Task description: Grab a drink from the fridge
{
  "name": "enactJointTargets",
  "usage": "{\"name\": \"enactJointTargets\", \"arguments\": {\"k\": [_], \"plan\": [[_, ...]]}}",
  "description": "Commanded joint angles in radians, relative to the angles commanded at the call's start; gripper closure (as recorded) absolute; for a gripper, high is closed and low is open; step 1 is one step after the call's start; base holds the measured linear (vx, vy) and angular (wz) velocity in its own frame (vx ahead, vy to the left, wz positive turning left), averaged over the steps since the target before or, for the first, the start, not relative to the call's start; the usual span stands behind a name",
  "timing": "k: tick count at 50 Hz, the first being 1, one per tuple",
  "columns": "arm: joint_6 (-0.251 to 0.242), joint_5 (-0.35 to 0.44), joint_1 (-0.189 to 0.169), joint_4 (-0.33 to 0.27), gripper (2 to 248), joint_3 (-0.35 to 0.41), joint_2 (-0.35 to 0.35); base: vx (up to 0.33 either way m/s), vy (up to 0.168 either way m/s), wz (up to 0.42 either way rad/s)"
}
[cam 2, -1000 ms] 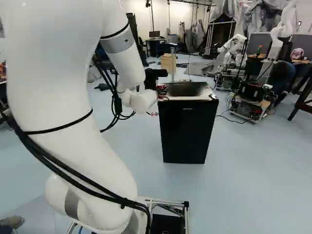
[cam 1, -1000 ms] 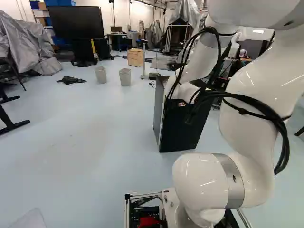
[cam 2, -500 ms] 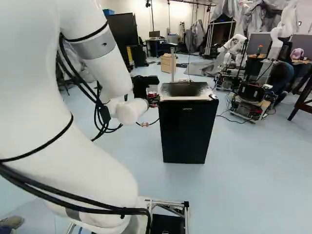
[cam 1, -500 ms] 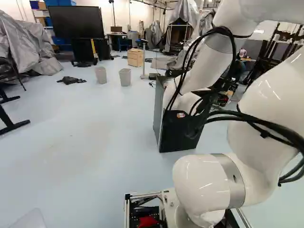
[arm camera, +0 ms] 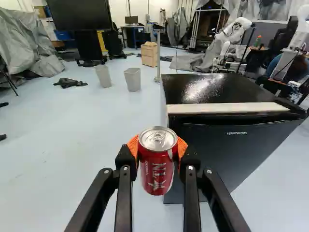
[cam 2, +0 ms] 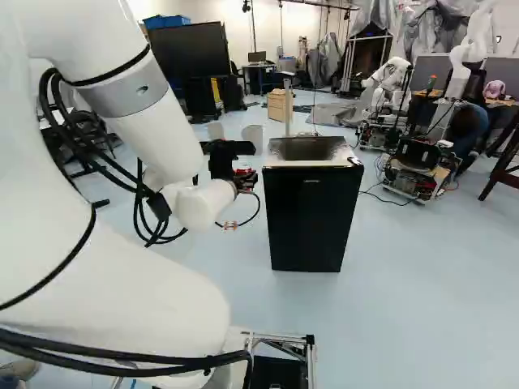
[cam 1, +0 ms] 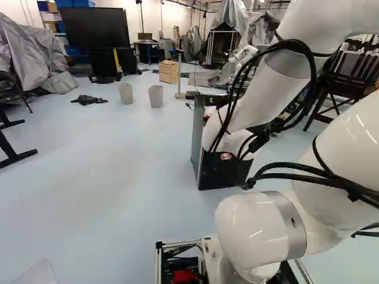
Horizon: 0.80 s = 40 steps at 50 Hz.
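A red drink can [arm camera: 158,169] is gripped between the orange pads [arm camera: 133,145] of the gripper [cam 2: 245,180], near the closed black mini fridge [cam 2: 312,219].

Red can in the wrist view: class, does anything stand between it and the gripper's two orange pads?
Nothing visible does. The gripper is shut on the red can, with one orange pad against each side. The fridge shows beyond the can, not between it and the pads.
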Motion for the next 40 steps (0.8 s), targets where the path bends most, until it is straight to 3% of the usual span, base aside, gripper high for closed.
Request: {"name": "enactJointTargets", "arguments": {"k": [40], "plan": [[0.0, -0.011, 0.026, 0.007, 153, 0.082, 0.07, 0.0, 0.0, 0.0]]}}
